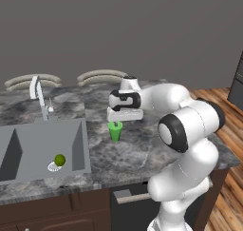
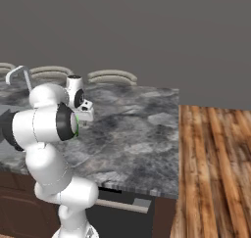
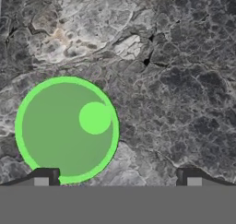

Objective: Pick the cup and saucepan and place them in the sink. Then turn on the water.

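Observation:
The bright green cup (image 1: 115, 131) stands upright on the dark marbled counter, right of the sink (image 1: 28, 147). My gripper (image 1: 116, 122) hangs straight above it, pointing down, with its jaws open. From the hand view I look down into the cup (image 3: 67, 128), which lies left of the centre. The left fingertip (image 3: 44, 177) sits over the cup's near rim and the right fingertip (image 3: 191, 178) stands well clear over bare stone, so the cup is off to the left of the gap (image 3: 117, 179). The saucepan is out of view.
A small yellow-green ball (image 1: 60, 159) lies in the basin beside the round drain (image 1: 53, 167). The curved silver faucet (image 1: 40, 96) rises behind the sink. Wooden floor (image 2: 215, 173) lies past the counter's right end.

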